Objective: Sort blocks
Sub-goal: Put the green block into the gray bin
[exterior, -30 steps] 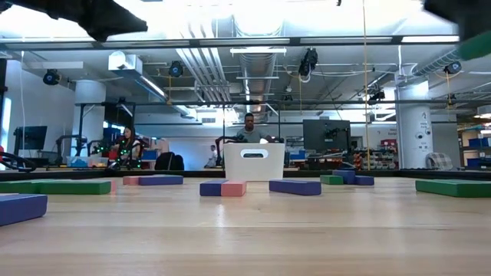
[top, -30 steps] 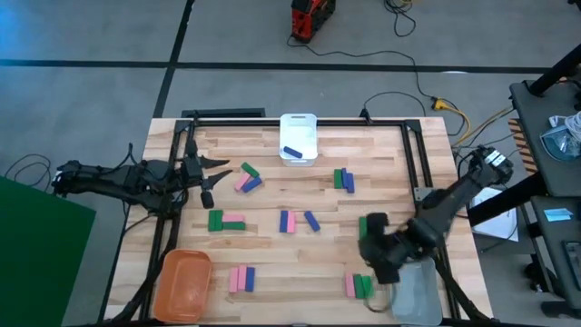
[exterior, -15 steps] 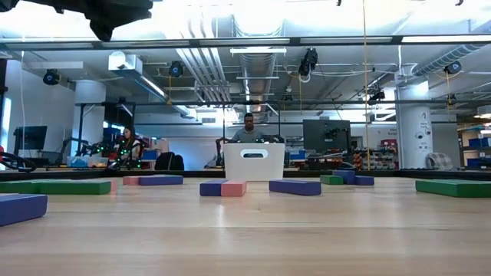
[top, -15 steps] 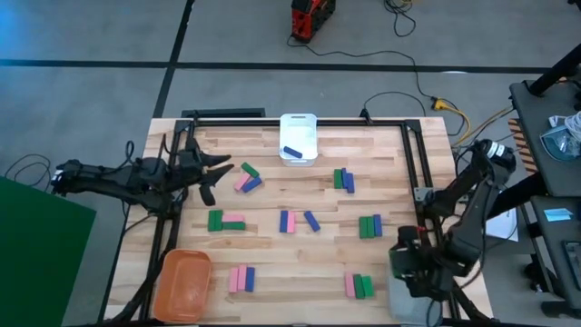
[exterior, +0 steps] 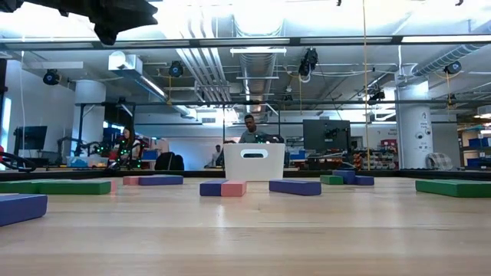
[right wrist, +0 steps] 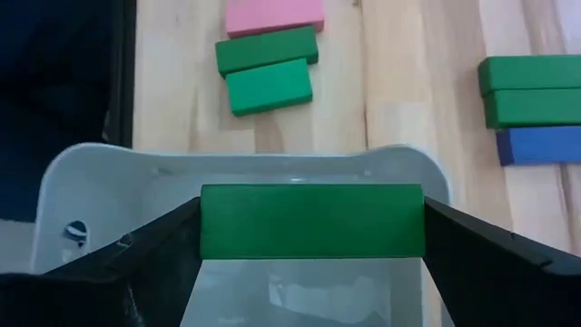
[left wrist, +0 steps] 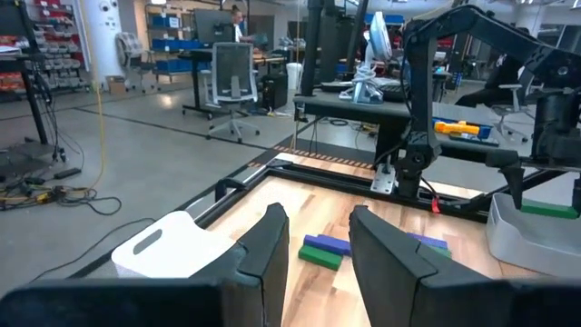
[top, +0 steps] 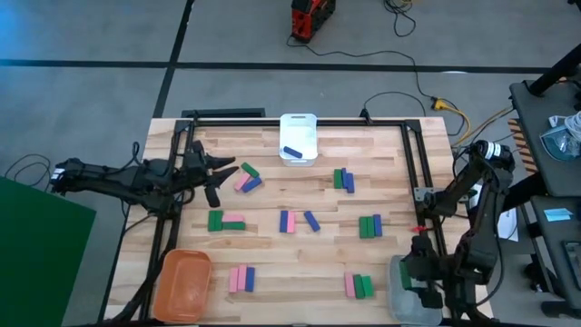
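Both arms are basically all dark, near-black, built from chunky jointed segments. The left end effector [top: 218, 169] has two flat, tapered dark fingers [left wrist: 272, 243] with smooth matte faces. The right end effector [top: 419, 289] looks the same, plus a pale round cap on the right arm's [top: 467, 195] upper joint.

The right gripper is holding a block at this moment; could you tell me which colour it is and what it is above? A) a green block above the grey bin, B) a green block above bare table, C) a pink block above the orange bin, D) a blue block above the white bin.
A: the right wrist view shows the right gripper clamping a green block directly over the grey bin.
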